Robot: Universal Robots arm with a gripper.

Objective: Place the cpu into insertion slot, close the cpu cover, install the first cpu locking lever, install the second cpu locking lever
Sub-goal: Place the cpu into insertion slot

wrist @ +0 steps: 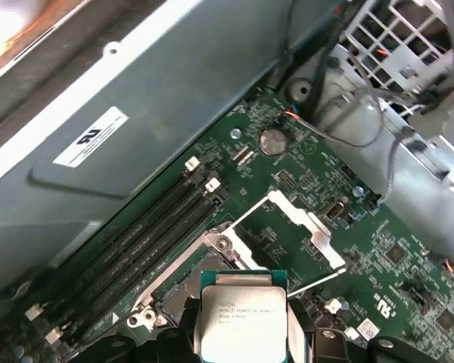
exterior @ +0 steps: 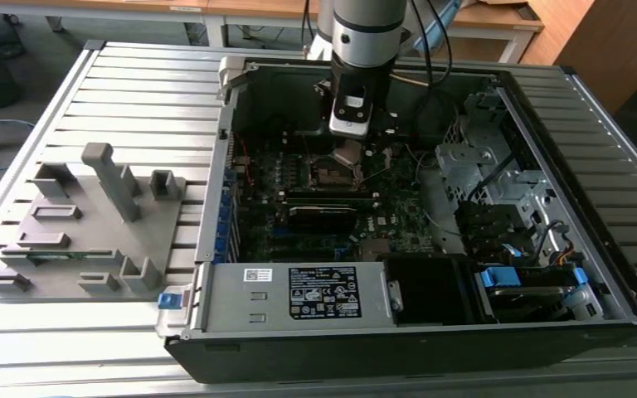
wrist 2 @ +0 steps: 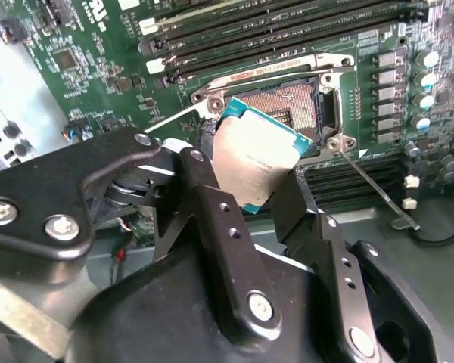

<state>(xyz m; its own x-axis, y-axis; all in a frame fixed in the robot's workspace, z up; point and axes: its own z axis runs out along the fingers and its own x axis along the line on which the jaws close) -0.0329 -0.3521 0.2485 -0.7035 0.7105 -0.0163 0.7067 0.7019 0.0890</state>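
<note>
One pincer (wrist 2: 250, 157) clamped on one cpu (wrist 2: 266, 140). Second wrist view: bare insertion slot (wrist 2: 291, 102). First wrist view: open cpu cover (wrist: 306, 223).

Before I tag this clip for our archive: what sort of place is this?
Probably a robotics lab or workshop: an open computer case lies on a slatted metal table, a grey fixture plate beside it, wooden desks behind.

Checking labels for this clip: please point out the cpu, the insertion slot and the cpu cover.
cpu (wrist 2: 261, 155), second wrist view, middle of its metal top.
insertion slot (wrist 2: 285, 102), second wrist view, exposed contact field.
cpu cover (wrist: 307, 227), first wrist view, one bar of the open frame.
</note>
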